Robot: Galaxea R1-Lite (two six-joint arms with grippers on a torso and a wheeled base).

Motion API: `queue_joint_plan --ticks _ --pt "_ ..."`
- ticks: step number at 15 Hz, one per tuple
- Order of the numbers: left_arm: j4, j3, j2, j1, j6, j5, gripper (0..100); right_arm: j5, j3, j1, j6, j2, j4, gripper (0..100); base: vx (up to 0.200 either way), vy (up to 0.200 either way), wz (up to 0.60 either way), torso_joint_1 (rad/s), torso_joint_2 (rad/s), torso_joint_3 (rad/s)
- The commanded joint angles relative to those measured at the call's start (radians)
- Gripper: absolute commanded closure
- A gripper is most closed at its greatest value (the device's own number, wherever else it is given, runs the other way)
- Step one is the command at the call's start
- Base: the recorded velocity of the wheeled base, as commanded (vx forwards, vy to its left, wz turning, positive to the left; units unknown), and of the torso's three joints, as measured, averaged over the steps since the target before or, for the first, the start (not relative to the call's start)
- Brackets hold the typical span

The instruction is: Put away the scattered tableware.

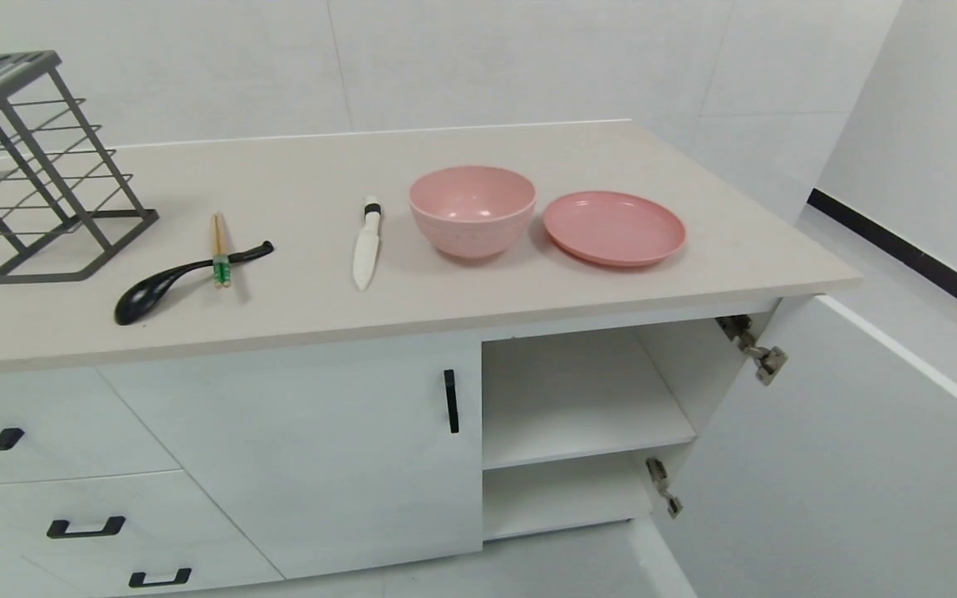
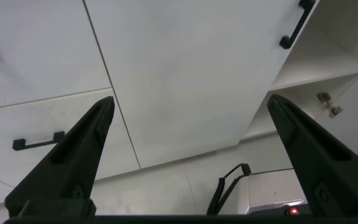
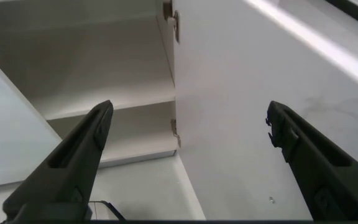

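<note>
We're seeing the tableware all lying on the table. The pink bowl is sitting upright just left of the pink plate, and the white knife is lying near the bowl's left. Further left the chopsticks are crossing the black spoon handle, near the wire rack. Below, the cupboard door is hanging open, baring the shelf. The left gripper is facing the closed drawers with its fingers wide apart and empty. The right gripper is facing the open shelves with its fingers apart and empty too.
</note>
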Motion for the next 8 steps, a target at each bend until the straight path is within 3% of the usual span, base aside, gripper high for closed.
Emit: queue_joint_plan --ticks 1,3,5,8 --pt "-0.001 0.0 0.002 0.01 -0.001 0.0 0 0.0 0.0 0.0 0.0 0.001 -0.001 0 0.0 0.0 0.0 0.041 -0.49 -0.222" --pt "0.001 0.0 0.001 0.049 0.001 -0.002 0 0.0 0.0 0.0 0.0 0.001 -0.001 0 0.0 0.0 0.0 0.193 -0.45 -0.186" --pt "-0.002 0.0 -0.01 0.061 0.004 -0.003 0 0.0 0.0 0.0 0.0 0.001 -0.002 0 0.0 0.0 0.0 0.249 -0.15 -0.083" --pt "-0.002 0.0 -0.013 0.061 0.004 -0.003 0 0.0 0.0 0.0 0.0 0.001 -0.001 0 0.0 0.0 0.0 0.055 -0.03 -0.018"
